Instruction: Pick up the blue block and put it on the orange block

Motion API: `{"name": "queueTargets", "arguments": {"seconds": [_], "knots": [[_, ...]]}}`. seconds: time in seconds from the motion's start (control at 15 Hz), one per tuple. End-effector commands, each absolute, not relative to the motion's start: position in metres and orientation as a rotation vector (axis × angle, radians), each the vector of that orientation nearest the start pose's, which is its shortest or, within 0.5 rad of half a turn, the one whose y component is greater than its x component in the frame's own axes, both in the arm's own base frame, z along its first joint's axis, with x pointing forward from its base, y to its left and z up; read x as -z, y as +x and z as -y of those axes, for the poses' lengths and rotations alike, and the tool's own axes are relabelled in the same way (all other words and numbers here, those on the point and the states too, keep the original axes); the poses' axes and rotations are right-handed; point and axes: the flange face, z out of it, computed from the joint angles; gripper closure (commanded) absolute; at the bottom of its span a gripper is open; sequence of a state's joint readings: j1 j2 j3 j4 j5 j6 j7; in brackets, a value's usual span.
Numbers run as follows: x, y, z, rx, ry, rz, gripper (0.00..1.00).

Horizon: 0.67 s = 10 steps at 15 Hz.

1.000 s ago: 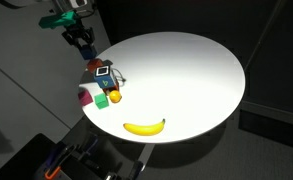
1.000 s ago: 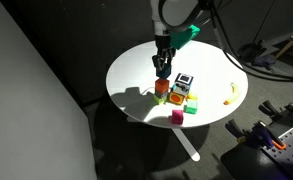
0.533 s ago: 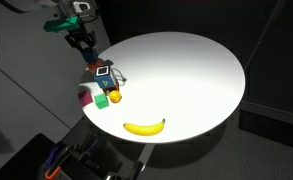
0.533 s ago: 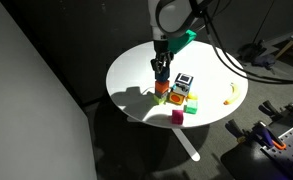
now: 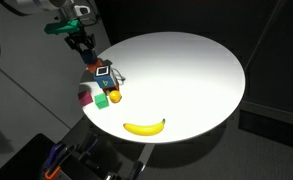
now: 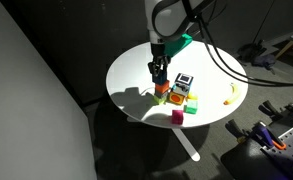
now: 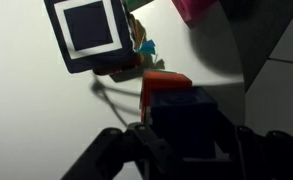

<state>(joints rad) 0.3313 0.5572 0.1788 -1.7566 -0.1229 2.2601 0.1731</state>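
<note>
— where is the blue block?
— the blue block [image 7: 186, 122] is right at the pincer [image 6: 159, 78], between its two dark fingers [image 7: 111, 155]. in the wrist view it fills the gap between them.

— is the pincer gripping it?
— yes. the fingers are closed on either side of the block, though the view is dark and blurred there.

— and the orange block?
— the orange block [image 7: 164, 83] shows just past the fingertips, partly covered by the blue block, which is nearer the camera. the blue one looks to be over it. whether the two touch is not clear.

— what else is close to the pincer?
— just beyond the orange block is a dark block with a white-and-black square label [image 7: 86, 30]. a small, blurry, multicoloured piece [image 7: 141, 42] lies between the two. a magenta block [image 7: 201, 8] sits farther out, at the top edge of the wrist view.

— and farther off?
— in an exterior view a green block [image 6: 191, 107] lies beside the cluster, near the pincer. a banana [image 5: 144, 127] lies well apart from it. everything rests on a round white table [image 5: 186, 70], and the pincer points down over the rim side where the blocks are gathered.
</note>
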Motion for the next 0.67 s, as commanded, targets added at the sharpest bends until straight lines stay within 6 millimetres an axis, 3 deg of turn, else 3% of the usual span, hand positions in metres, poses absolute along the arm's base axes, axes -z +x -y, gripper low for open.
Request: {"name": "queueTargets", "arguments": {"seconds": [0.0, 0.6], "knots": [[-0.2573, 0.5859, -0.3156, -0.052, -3.088, 0.611, 0.68], [-0.2661, 0.5844, -0.3176, -0.05, -3.101, 0.616, 0.68]]}}
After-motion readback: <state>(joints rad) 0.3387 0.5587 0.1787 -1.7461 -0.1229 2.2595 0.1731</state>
